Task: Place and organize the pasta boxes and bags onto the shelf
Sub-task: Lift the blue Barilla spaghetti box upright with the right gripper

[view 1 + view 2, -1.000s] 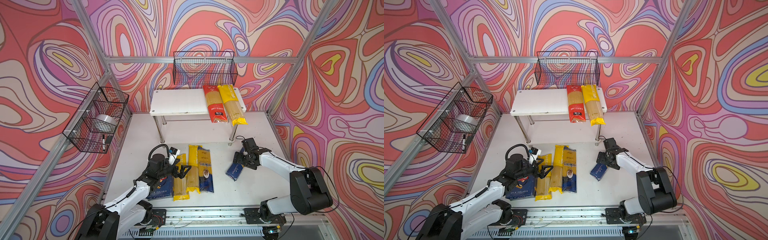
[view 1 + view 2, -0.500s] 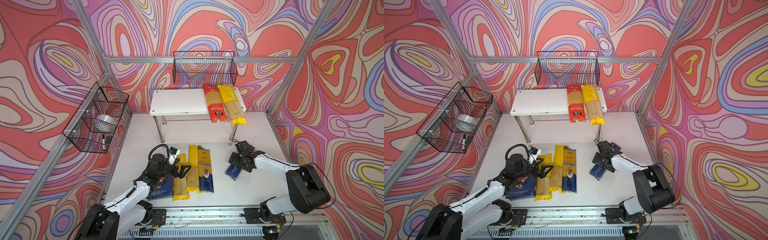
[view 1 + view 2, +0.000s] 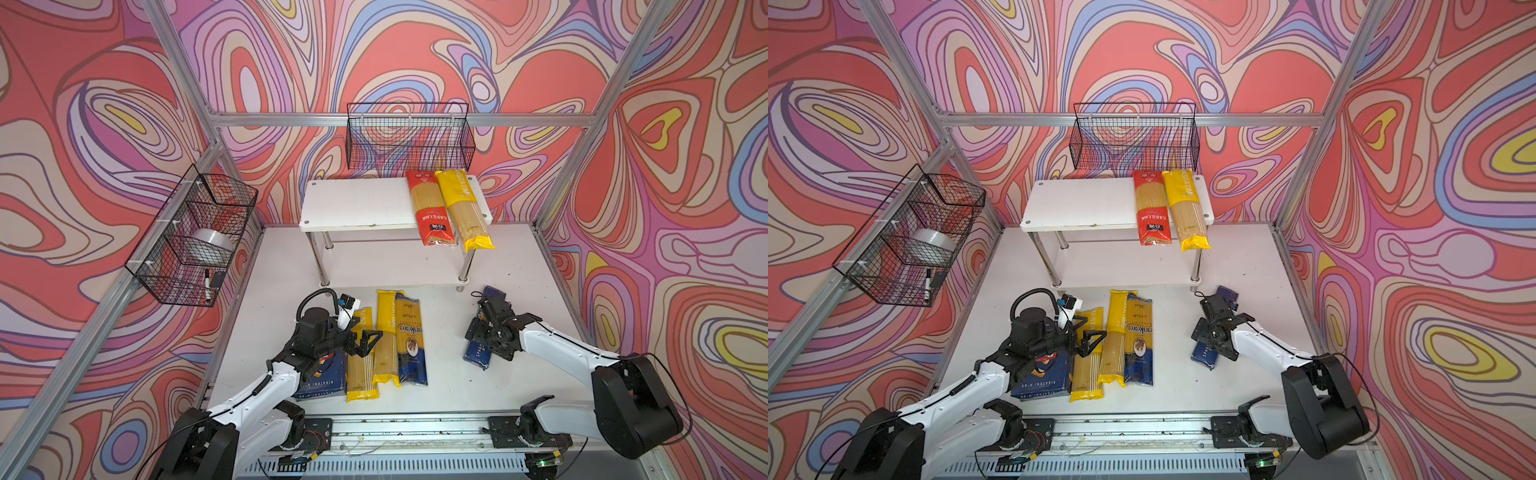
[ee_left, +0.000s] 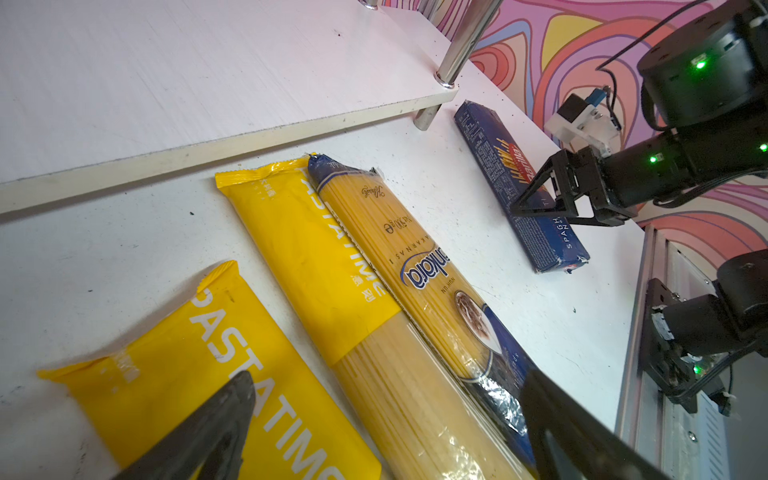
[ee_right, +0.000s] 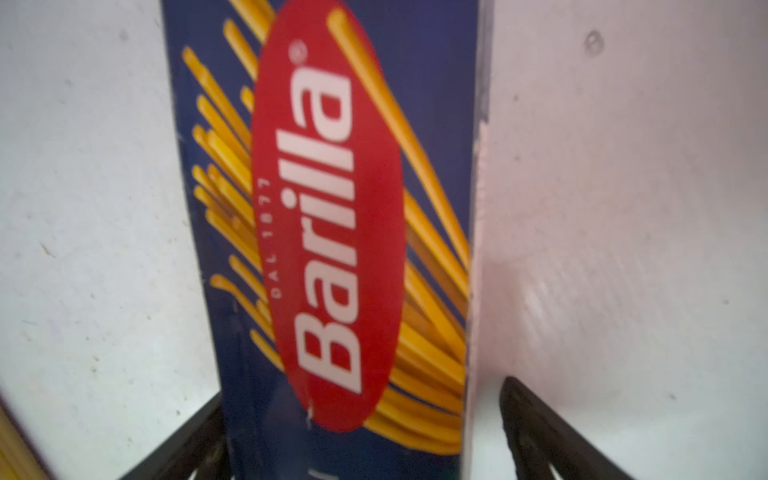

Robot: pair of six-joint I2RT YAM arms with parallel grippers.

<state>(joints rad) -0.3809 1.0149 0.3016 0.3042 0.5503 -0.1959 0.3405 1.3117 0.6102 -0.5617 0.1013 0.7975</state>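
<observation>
- Step in hand, I'd say: pick of the Barilla spaghetti box (image 3: 477, 356). It lies flat on the table (image 3: 523, 266), right side, near the shelf's (image 3: 353, 203) right front leg.
- right gripper (image 5: 360, 390): jaws spread wide, straddling the box's width, not pinching.
- left gripper (image 3: 368, 343): spread, empty, hovering over the PASTATIME bags (image 3: 362, 370) on the left.
- Next move probably calls for closing on the box, lifting it, and setting it on the bare top board left of the red bag (image 3: 430, 212).
</observation>
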